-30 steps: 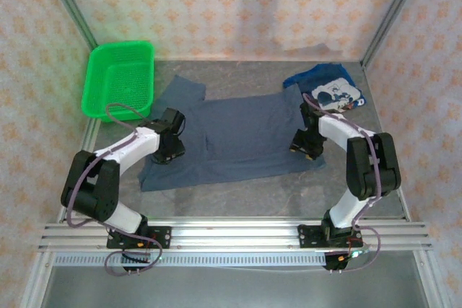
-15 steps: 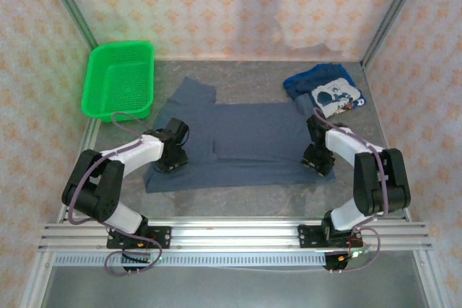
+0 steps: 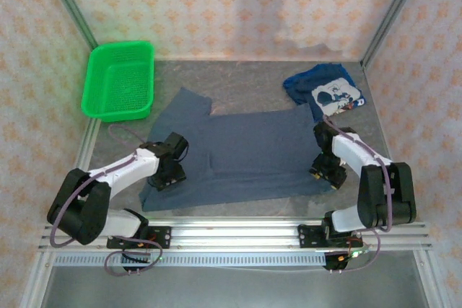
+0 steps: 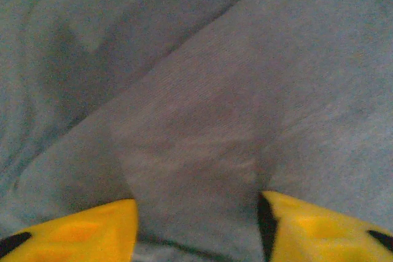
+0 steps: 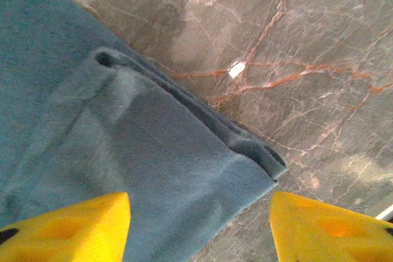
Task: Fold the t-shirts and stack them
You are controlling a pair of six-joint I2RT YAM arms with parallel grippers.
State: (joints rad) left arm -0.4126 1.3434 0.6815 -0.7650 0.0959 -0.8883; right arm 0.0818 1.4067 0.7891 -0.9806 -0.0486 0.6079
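Both grippers have pulled back toward the arm bases, and the slate-blue shirt (image 3: 245, 153) has slid nearer with them. The left gripper (image 3: 167, 176) and right gripper (image 3: 326, 172), jaws spread, sit on its near corners. Bare table (image 3: 238, 84) lies beyond the shirt. The printed shirt (image 3: 328, 91) lies at the far right.

The spread t-shirt (image 3: 245, 153) lies across the middle of the desk (image 3: 238, 77), running left to right. The bunched t-shirt (image 3: 325, 90) lies just beside its far right corner, toward the back right. The mesh basket (image 3: 149, 77) sits at the back left, behind the spread shirt's left end. The left pincer (image 3: 164, 178) is over that shirt's near left part, and the right pincer (image 3: 325, 174) is over its near right corner.
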